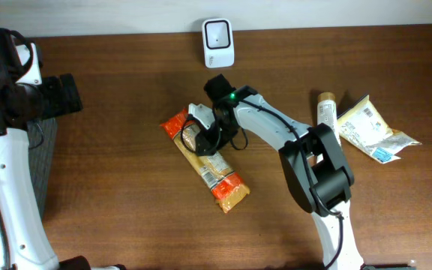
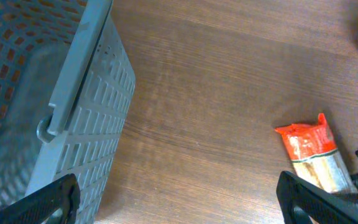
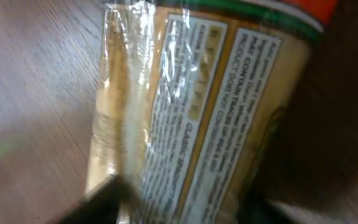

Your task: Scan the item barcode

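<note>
Spaghetti pack, label "CLASSIC SPAGHETTI", inside right gripper, grip unclear; left gripper spread wide.

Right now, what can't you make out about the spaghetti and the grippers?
Spaghetti packet barcode: the right wrist view shows only blurred label print.
Right gripper: overhead, the wrist covers its fingers; grip unclear.
Left gripper: the left wrist view cuts its fingers at the bottom edge.
Yellow packet: print too small overhead.
</note>
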`<state>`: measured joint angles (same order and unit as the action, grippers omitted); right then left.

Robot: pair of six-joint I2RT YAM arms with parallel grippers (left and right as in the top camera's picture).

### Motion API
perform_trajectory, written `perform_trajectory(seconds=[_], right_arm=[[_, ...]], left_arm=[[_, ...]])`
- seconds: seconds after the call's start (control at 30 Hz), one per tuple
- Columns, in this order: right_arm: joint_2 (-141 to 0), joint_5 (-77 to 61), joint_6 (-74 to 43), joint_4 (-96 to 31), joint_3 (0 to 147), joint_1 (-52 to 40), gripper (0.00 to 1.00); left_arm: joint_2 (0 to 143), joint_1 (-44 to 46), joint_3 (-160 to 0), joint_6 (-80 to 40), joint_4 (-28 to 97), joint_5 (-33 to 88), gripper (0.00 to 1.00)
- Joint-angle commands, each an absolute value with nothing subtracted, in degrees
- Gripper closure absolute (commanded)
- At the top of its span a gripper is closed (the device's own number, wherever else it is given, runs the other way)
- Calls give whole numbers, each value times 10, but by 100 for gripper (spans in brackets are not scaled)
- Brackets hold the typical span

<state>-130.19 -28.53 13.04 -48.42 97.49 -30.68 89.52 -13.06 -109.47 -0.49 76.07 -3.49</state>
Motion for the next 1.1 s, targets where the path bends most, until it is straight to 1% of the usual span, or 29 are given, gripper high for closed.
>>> perform_trajectory(seconds=[0.0,0.13,0.17,0.23,0.3,0.4,0.43,0.5,0.53,0.57,0.63,0.73,0.83,1.07], right_arm=[[-1316,-270,95,-490,943,-310,96],[-1309,-356,96,-578,993,-298,96],[-1297,-396,100,-617,1036,-287,96],[-1264,-453,107,-649,1094,-267,96],[-1220,-472,101,-675,1152,-244,96],[-1163,-534,5,-657,1192,-190,96],[-1139,-549,-58,-622,1192,-166,96],[-1113,-542,-130,-579,1192,-140,96],[-1101,-493,-198,-564,1192,-126,96],[-1093,-480,-247,-549,1192,-111,96],[-1090,-482,-297,-542,1192,-78,96],[-1090,-560,-283,-569,1192,-10,96],[-1090,-559,-232,-624,1192,8,96],[-1090,-559,-218,-628,1192,11,96]], left_arm=[[892,-133,-1100,-4,760,-39,1],[892,-133,-1100,-4,760,-39,1],[892,-133,-1100,-4,760,-39,1],[892,-133,-1100,-4,760,-39,1],[892,-133,-1100,-4,760,-39,1],[892,-133,-1100,-4,760,-39,1],[892,-133,-1100,-4,760,-39,1],[892,-133,-1100,-4,760,-39,1],[892,-133,-1100,-4,760,-39,1],[892,-133,-1100,-4,760,-39,1],[892,-133,-1100,-4,760,-39,1],[892,-133,-1100,-4,760,-39,1],[892,-133,-1100,-4,760,-39,1],[892,-133,-1100,-4,760,-39,1]])
